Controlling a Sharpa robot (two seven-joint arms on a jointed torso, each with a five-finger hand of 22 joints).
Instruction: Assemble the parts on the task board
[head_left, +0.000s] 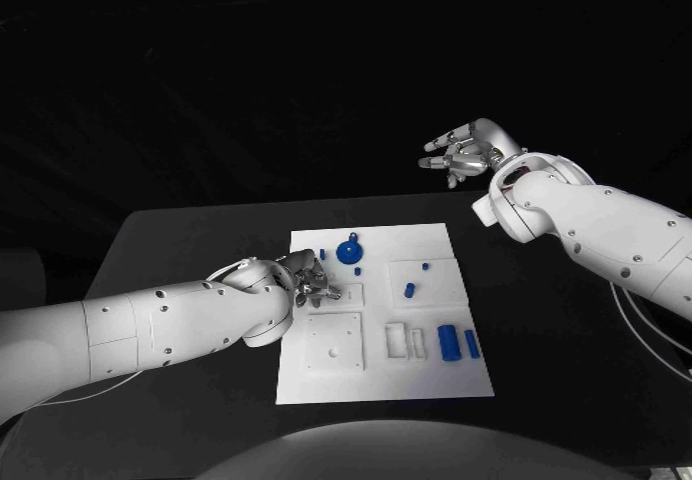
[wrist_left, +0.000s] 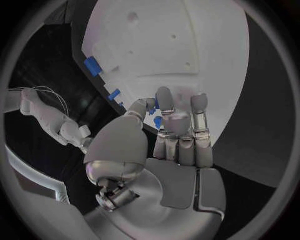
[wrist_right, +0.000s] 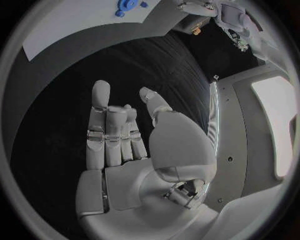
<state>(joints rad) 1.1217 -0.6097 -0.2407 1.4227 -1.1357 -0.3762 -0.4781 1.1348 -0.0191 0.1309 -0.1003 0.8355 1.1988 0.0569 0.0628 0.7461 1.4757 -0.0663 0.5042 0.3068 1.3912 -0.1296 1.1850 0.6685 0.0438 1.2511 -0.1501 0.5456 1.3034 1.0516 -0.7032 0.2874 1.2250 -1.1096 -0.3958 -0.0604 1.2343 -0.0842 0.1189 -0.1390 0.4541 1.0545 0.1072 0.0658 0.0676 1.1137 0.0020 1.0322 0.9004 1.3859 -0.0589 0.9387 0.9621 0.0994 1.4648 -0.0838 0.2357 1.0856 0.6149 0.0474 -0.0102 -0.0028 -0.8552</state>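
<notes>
1. White task board (head_left: 433, 380) lies mid-table, blue parts (head_left: 351, 249) scattered on it.
2. Left hand (head_left: 306, 279) hovers at the board's 9 o'clock edge, fingers curled; whether they pinch anything, I cannot tell.
3. Right hand (head_left: 464, 152) hovers beyond 1 o'clock, fingers partly curled, empty.

Blue parts (head_left: 351, 250) lie on the white task board (head_left: 433, 380) atop the black table (head_left: 188, 235).

White task board (head_left: 378, 385) flat mid-table. Round blue knob (head_left: 351, 251) near far edge; two blue cylinders (head_left: 459, 342) side by side at right; small blue peg (head_left: 410, 291) between.
</notes>
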